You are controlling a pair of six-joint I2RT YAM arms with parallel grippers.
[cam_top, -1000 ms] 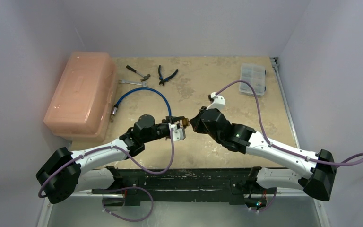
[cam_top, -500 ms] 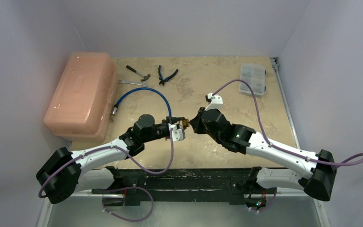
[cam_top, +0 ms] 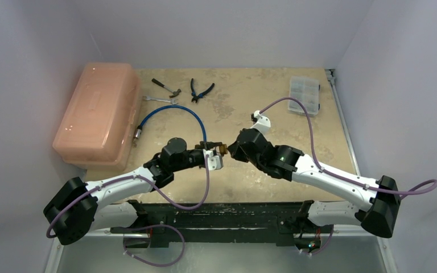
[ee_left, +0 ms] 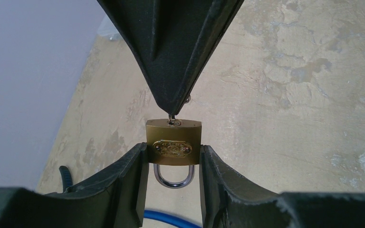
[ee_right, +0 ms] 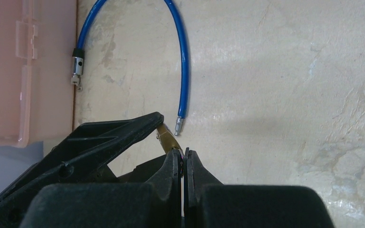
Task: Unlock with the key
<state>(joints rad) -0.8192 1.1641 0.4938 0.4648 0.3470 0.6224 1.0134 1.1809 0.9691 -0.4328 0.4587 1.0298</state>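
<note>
Where key [ee_left: 171,118] meets padlock [ee_left: 173,142] — both gripped

Overhead view is lit soft and even from above, just faint shadows under my arms on the table [cam_top: 233,102] and a tiny glare spot on the pink box [cam_top: 97,114]. Left wrist view: padlock [ee_left: 173,142] crisp, my left fingers [ee_left: 123,187] dark and mushy near the lens. Right wrist view: tabletop sharp, my right fingers [ee_right: 202,190] nearly black, detail lost.
</note>
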